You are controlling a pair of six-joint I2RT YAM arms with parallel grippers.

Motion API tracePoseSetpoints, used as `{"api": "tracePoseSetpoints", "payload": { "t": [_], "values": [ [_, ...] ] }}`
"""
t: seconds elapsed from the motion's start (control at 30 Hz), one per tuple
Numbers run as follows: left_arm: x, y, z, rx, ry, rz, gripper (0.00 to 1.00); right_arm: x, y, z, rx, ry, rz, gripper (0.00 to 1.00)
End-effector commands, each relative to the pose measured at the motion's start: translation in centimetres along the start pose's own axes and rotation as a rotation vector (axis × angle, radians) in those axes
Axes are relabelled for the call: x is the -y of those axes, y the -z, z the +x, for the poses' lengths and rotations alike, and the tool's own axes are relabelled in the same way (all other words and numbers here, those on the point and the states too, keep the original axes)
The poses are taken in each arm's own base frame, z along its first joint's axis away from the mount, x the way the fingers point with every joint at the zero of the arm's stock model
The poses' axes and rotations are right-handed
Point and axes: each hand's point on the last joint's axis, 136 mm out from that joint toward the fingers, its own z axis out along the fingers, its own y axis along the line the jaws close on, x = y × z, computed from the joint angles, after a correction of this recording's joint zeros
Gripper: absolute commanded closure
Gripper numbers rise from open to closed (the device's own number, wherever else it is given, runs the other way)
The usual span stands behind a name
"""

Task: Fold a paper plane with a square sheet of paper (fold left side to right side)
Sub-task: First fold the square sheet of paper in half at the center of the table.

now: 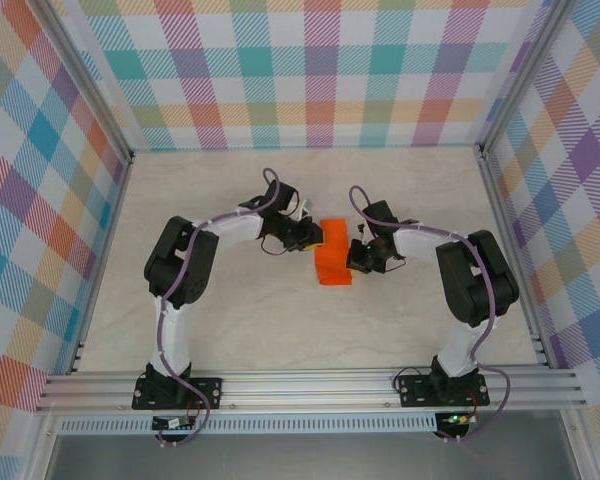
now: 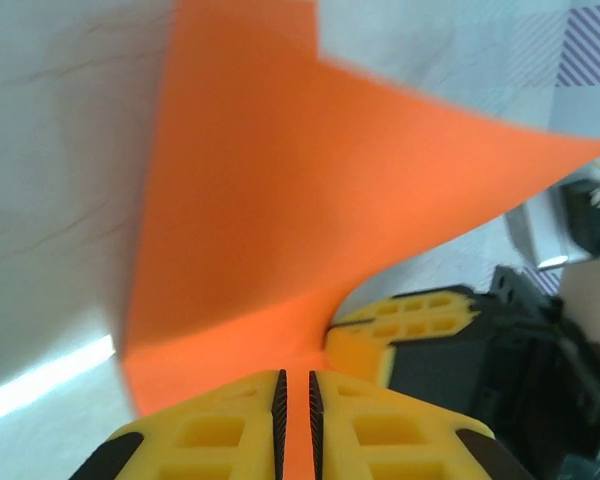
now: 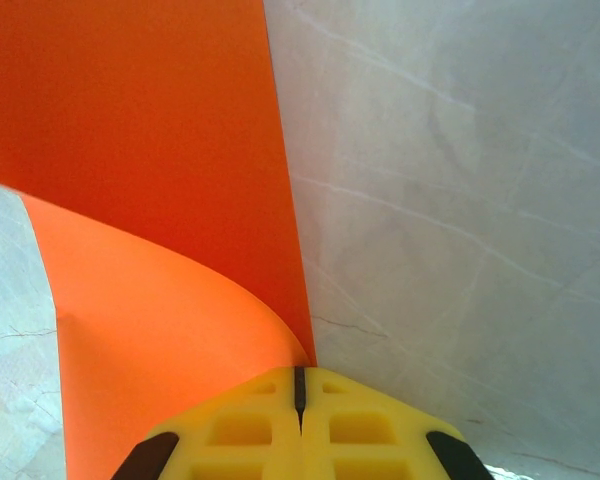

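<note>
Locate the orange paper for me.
Top view: the square sheet of paper sits partly folded at the centre of the table, between the left gripper and right gripper.

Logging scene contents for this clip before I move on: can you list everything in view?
sheet of paper: one, bright orange, mid-table between the end effectors, partly curled up
table: one, pale marbled, under everything
enclosure walls: three, multicoloured plaid, left, back and right
frame rails: several, silver, near edge and corners
left arm: one, white and black, left of the sheet
right arm: one, white and black, right of the sheet
left end effector: one, yellow and black, shut on the sheet
right end effector: one, yellow and black, shut on the sheet's edge
</note>
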Motion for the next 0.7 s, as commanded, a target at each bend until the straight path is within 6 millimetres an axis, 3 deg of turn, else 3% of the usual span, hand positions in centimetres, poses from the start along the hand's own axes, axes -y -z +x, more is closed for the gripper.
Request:
{"api": "tracePoseSetpoints", "payload": {
  "t": [0.0, 0.23, 0.67],
  "values": [
    [-0.2, -1.4, -0.9, -0.011, -0.008, -0.009, 0.84, 3.8, -1.5, 3.2, -0.112, -0.036, 0.144, 0.97],
    [-2.4, -2.7, -1.9, -0.03, 0.013, -0.074, 0.84, 3.9, -1.4, 3.3, -0.114, -0.033, 0.147, 0.97],
    [-6.2, -2.5, -5.1, -0.002, 0.057, -0.114, 0.82, 3.7, -1.5, 3.7, -0.128, -0.025, 0.14, 0.97]
  ]
}}
